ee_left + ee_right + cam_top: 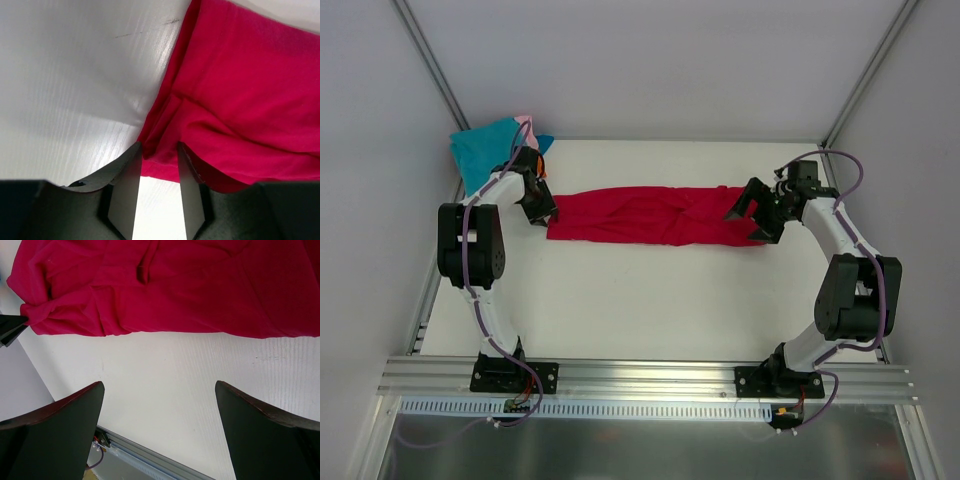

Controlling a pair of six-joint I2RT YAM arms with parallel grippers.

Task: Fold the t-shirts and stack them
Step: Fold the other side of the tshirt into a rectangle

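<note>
The red t-shirt (650,215) lies on the white table (640,300) as a long, rumpled band running left to right. My left gripper (538,212) is at its left end. In the left wrist view the left gripper (160,147) has its jaws a little apart, straddling the shirt's folded edge (240,100). My right gripper (752,215) is at the shirt's right end. In the right wrist view the right gripper (160,387) is wide open and empty over bare table, with the shirt (175,285) beyond it. A teal t-shirt (485,155) with pink cloth (525,122) sits at the back left corner.
Grey walls and metal posts enclose the table at the back and sides. An aluminium rail (640,375) carrying both arm bases runs along the near edge. The left gripper's tip (10,327) shows at the left edge of the right wrist view, by the shirt's bunched corner.
</note>
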